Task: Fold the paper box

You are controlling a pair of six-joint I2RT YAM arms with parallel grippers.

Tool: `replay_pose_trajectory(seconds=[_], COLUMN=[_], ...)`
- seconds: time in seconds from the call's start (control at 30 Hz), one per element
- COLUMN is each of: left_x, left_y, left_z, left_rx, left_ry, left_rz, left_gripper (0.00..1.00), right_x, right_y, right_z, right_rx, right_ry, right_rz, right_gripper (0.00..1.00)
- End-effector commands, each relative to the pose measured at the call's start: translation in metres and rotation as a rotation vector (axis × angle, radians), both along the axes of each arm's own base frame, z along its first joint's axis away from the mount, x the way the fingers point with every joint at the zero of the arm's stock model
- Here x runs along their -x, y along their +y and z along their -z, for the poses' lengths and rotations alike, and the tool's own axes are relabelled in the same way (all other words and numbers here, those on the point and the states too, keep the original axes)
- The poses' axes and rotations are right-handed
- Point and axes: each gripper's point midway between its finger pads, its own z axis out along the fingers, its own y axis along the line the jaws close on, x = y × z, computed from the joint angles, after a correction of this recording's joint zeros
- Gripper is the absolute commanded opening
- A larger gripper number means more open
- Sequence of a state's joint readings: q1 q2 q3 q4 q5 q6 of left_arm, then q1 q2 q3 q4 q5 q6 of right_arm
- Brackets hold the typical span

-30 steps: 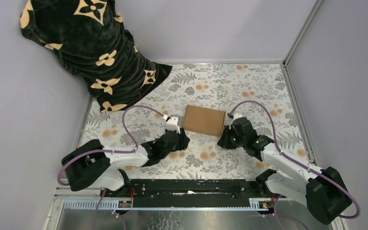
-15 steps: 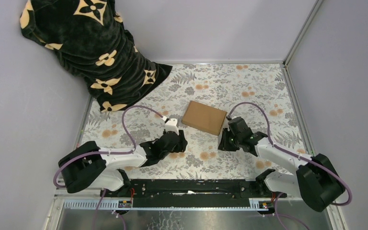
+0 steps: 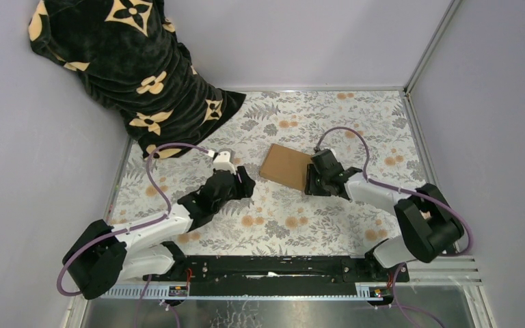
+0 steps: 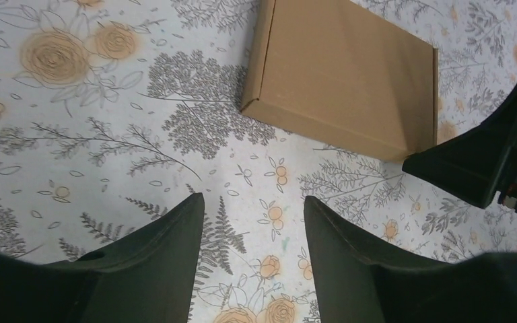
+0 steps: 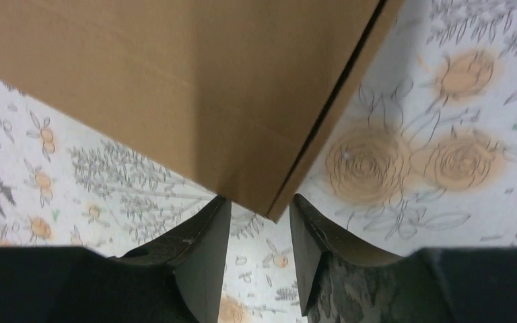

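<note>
The paper box (image 3: 285, 167) is a flat brown cardboard rectangle lying folded shut on the floral cloth, slightly skewed. In the left wrist view the box (image 4: 345, 73) lies ahead and right of my left gripper (image 4: 253, 198), which is open, empty and apart from it. My left gripper (image 3: 245, 179) is just left of the box in the top view. My right gripper (image 3: 307, 179) is at the box's right edge. In the right wrist view the right gripper (image 5: 260, 199) is open, with the near corner of the box (image 5: 175, 87) just at the gap between its fingertips. The right gripper also shows in the left wrist view (image 4: 491, 161).
A black blanket with gold flower shapes (image 3: 130, 61) is heaped at the back left corner. Grey walls close the back and sides, with a metal rail (image 3: 420, 147) along the right edge of the floral cloth (image 3: 342, 116).
The right gripper has moved away from me, staying at the box's right edge. The box has shifted slightly away from me and turned. The left gripper has moved left and away from me.
</note>
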State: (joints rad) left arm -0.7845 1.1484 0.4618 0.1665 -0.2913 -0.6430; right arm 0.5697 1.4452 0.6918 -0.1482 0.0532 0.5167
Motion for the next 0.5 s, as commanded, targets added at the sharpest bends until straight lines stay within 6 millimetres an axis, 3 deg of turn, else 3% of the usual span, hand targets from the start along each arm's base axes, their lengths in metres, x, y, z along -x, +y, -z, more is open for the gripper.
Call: replay_pose_trajectory(seconds=[0.0, 0.13, 0.27, 0.47], left_x=[-0.006, -0.008, -0.011, -0.014], left_y=[0.007, 0.012, 0.015, 0.017], left_z=[-0.011, -0.009, -0.009, -0.01], left_rx=[-0.01, -0.009, -0.008, -0.006], left_ry=[-0.018, -0.015, -0.014, -0.016], left_rz=[0.012, 0.005, 0.001, -0.002], left_gripper=[0.63, 0.63, 0.63, 0.63], right_x=[-0.036, -0.049, -0.062, -0.075], right_y=[-0.003, -0.008, -0.025, -0.046], right_z=[-0.009, -0.004, -0.001, -0.011], right_rx=[0.092, 0.116, 0.137, 0.129], right_ry=[-0.08, -0.075, -0.065, -0.083], right_rz=[0.017, 0.02, 0.049, 0.076], right_gripper=[0.46, 0.46, 0.47, 0.47])
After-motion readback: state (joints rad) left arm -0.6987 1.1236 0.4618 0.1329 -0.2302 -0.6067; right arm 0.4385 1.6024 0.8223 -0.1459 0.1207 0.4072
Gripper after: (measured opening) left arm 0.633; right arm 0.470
